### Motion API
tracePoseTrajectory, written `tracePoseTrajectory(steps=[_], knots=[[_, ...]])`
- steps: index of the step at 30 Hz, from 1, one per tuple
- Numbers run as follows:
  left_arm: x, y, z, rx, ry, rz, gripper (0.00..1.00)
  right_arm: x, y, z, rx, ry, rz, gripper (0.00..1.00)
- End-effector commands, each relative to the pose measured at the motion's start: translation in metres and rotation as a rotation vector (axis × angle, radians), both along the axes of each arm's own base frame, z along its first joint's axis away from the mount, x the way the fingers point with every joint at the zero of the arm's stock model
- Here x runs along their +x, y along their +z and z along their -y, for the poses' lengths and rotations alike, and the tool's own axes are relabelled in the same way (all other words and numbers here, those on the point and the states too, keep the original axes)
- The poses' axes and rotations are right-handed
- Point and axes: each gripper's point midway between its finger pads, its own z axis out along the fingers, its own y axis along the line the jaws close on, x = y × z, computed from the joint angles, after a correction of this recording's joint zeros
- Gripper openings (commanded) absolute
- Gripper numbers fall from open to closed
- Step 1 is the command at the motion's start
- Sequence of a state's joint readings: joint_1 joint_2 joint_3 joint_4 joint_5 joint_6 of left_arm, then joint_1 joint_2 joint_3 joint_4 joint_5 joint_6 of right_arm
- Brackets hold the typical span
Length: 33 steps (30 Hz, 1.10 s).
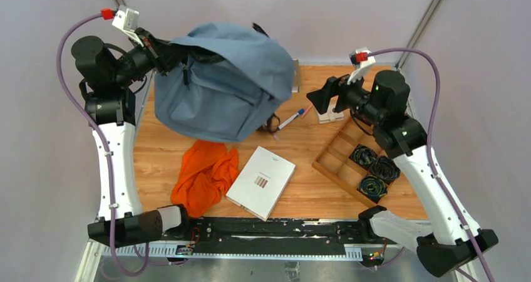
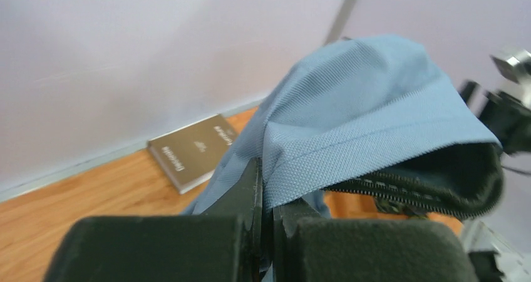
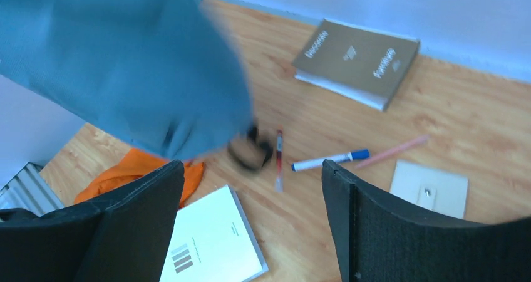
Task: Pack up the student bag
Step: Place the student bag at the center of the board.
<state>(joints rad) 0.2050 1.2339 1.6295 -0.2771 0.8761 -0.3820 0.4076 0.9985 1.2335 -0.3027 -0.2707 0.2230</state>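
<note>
Grey-blue woven fabric, soft and slouchy: the student bag (image 1: 225,88) hangs over the far-left of the table (image 1: 300,141), with the left gripper (image 2: 266,197) clamped on its hemmed rim, probably to hold the zippered mouth open. Nearby the right gripper (image 3: 250,169) hovers, jaws apart, empty. A crumpled orange cloth (image 1: 203,172) and a flat white booklet (image 1: 262,182) lie in front.

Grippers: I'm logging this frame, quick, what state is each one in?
Left gripper: shut on the bag, pinching its fabric edge.
Right gripper: open, holding nothing.
</note>
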Motion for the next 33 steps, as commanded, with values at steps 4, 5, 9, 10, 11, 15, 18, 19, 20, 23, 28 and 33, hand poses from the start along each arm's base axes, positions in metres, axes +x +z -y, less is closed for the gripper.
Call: tracePoseTrajectory(steps=[4,5,9,10,11,15,18,19,20,23,28,33], knots=[[-0.054,0.035,0.037,0.033,-0.233,0.188,0.00,-0.019,0.067,-0.047,0.012,0.312,0.140,1.00],[-0.055,0.034,0.037,0.037,-0.226,0.184,0.00,-0.022,0.072,-0.054,0.026,0.358,0.139,1.00],[-0.063,0.032,0.040,0.047,-0.243,0.175,0.00,-0.054,0.095,-0.090,0.153,0.688,0.108,1.00],[-0.063,0.031,0.039,0.051,-0.238,0.173,0.00,-0.064,0.100,-0.097,0.188,0.776,0.107,1.00],[-0.063,0.031,0.038,0.055,-0.228,0.172,0.00,-0.072,0.104,-0.101,0.222,0.845,0.087,1.00],[-0.063,0.026,0.037,0.076,-0.222,0.171,0.00,-0.091,0.121,-0.106,0.314,0.973,0.103,1.00],[-0.064,0.022,0.037,0.089,-0.213,0.173,0.00,-0.100,0.129,-0.107,0.351,1.001,0.111,1.00],[-0.064,0.021,0.037,0.088,-0.212,0.170,0.00,-0.104,0.130,-0.109,0.352,1.015,0.115,1.00],[-0.064,0.021,0.036,0.087,-0.211,0.169,0.00,-0.108,0.130,-0.111,0.350,1.028,0.116,1.00],[-0.066,0.021,0.037,0.086,-0.209,0.169,0.00,-0.120,0.125,-0.124,0.322,1.074,0.112,1.00],[-0.072,0.022,0.039,0.091,-0.219,0.177,0.00,-0.121,0.092,-0.162,0.215,1.055,0.033,1.00],[-0.073,0.010,0.034,0.147,-0.183,0.167,0.00,-0.099,0.047,-0.188,0.108,0.947,-0.099,0.99]])
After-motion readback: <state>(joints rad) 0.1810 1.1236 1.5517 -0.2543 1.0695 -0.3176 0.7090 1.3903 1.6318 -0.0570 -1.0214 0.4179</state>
